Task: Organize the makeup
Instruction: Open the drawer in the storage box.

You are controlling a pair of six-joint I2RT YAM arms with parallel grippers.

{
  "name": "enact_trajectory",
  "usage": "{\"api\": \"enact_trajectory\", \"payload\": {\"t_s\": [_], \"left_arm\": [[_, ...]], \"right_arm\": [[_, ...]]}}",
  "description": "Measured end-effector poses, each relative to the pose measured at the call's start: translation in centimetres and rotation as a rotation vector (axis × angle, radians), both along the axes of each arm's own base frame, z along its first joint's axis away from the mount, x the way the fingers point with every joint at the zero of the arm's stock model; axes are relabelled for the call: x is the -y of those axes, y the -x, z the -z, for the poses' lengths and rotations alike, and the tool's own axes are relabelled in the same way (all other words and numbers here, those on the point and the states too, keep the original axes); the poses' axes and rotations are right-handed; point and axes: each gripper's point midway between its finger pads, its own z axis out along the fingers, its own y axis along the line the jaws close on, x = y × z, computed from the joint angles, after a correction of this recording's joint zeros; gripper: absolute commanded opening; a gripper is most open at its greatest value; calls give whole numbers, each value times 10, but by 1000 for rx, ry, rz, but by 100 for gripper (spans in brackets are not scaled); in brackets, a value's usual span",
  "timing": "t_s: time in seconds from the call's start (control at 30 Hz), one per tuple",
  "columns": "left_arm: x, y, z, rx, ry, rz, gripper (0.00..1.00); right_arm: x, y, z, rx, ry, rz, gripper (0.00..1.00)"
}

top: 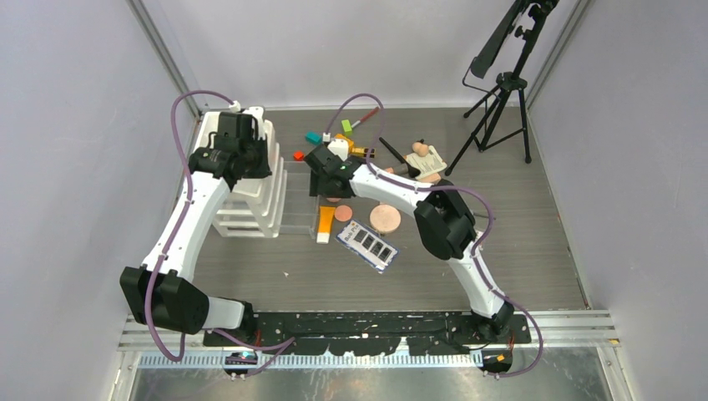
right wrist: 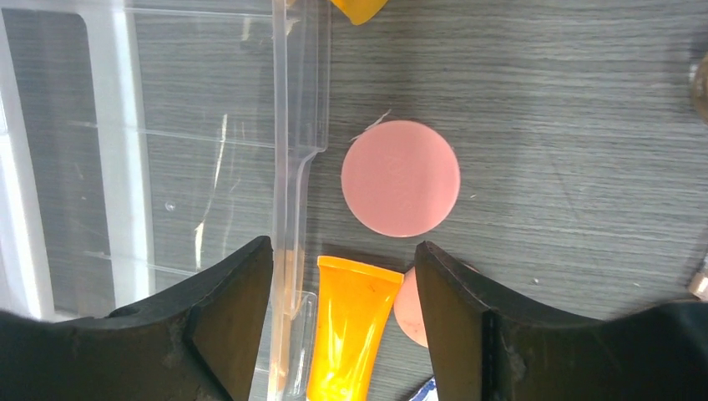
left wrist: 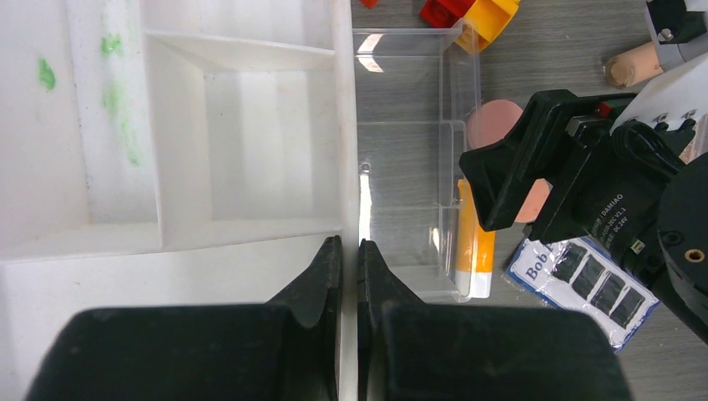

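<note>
My left gripper (left wrist: 351,244) is shut on the right wall of the white organizer (left wrist: 250,125); it shows in the top view (top: 255,163). My right gripper (right wrist: 344,251) is open, low over the table, its jaws straddling the orange tube (right wrist: 351,326) and the clear tray's wall (right wrist: 288,209). A round pink compact (right wrist: 401,177) lies just beyond the jaws, and a peach compact (right wrist: 409,309) lies below the right finger. In the top view the tube (top: 326,224), a larger peach compact (top: 385,218) and an eyeshadow palette (top: 367,245) lie together.
The clear tray (top: 299,196) stands against the white organizer (top: 250,209). At the back lie beige tubes (top: 422,152), a black brush (top: 392,150), a red pencil (top: 364,119), a yellow-and-red toy brick (left wrist: 476,12) and small blocks (top: 313,137). A tripod (top: 501,100) stands back right.
</note>
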Motion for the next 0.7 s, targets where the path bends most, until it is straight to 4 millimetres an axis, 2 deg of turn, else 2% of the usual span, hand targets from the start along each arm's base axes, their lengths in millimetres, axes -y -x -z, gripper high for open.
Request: {"api": "enact_trajectory", "payload": {"t_s": [0.23, 0.37, 0.43, 0.53, 0.7], "left_arm": [[-2, 0, 0, 1, -10, 2, 0], [-2, 0, 0, 1, -12, 3, 0], [-2, 0, 0, 1, -13, 2, 0], [-2, 0, 0, 2, -14, 2, 0], [-3, 0, 0, 2, -15, 2, 13]], "right_arm": [[-14, 8, 8, -37, -78, -53, 73], [-16, 13, 2, -35, -117, -71, 73], [-17, 14, -10, -17, -142, -76, 73], [-14, 14, -41, 39, -186, -79, 74], [10, 20, -91, 120, -260, -71, 74]]}}
